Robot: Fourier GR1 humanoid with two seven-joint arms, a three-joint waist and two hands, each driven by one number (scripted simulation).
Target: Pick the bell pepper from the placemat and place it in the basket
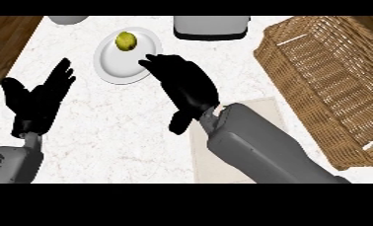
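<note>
Where the white counter (109, 121) nears its far edge, we see a small yellow-green fruit (126, 41) lying on a white plate (109, 67). Our right hand (189, 89) hovers at the plate's right rim, fingers (149, 63) straight, holding nothing. Our left hand (40, 96) rests open, fingers wide, by the left edge. A beige placemat (266, 107) lies toward the front edge under our right forearm. A wicker basket (320, 82) fills the right edge, with bare counter between it and the plate.

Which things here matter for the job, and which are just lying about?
Job: basket, placemat, right hand; no bell pepper shows.
Lying about: plate, yellow-green fruit on it, grey appliance, grey bowl, resting left hand.
</note>
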